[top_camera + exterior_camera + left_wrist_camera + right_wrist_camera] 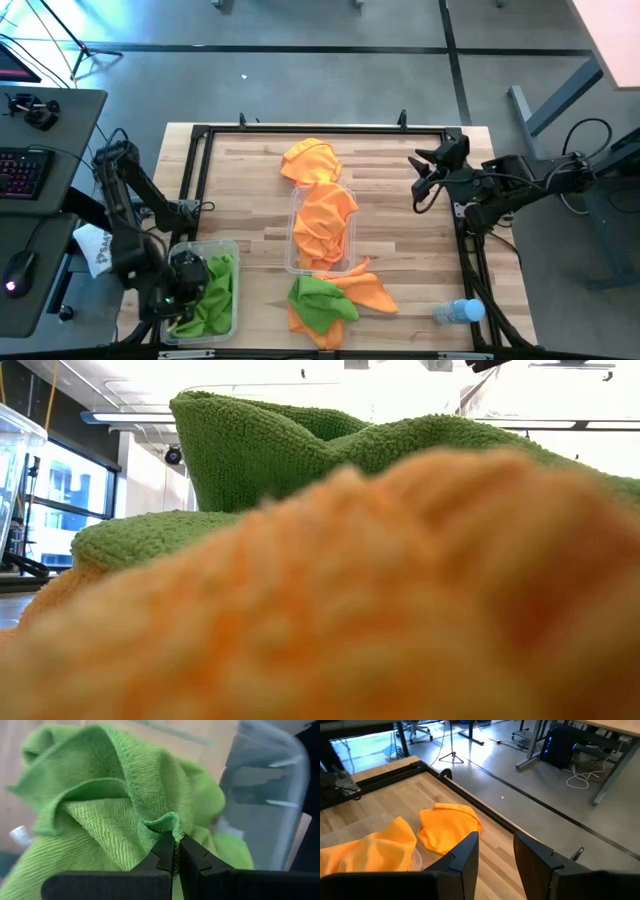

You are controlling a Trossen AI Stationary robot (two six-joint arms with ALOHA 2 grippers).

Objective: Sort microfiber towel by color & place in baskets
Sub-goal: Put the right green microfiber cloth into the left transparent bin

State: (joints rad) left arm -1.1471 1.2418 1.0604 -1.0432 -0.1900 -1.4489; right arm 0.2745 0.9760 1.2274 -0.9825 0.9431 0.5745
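Green towels (208, 290) fill the clear basket (232, 248) at the table's near-left corner, and my left gripper (187, 270) sits over them, shut on one green towel (110, 815). A second clear basket (292, 225) in the middle holds orange towels (325, 225). One orange towel (310, 160) lies beyond it, also in the right wrist view (449, 826). A heap of green (322, 298) and orange towels (365, 290) lies near the near edge, filling the low view (300, 470). My right gripper (418, 188), open, hovers at the right side (495, 852). My left gripper pinches a small raised fold of the green towel (171, 822) between its two fingertips (165, 851). The rest of the cloth bunches in folds beyond the fingers, over the other green towels in the basket.
A clear water bottle with a blue cap (458, 312) lies at the table's near-right corner. A black frame (320, 130) runs round the table. A desk with keyboard (25, 170) stands left of the table. Bare wood lies between the middle basket and my right gripper.
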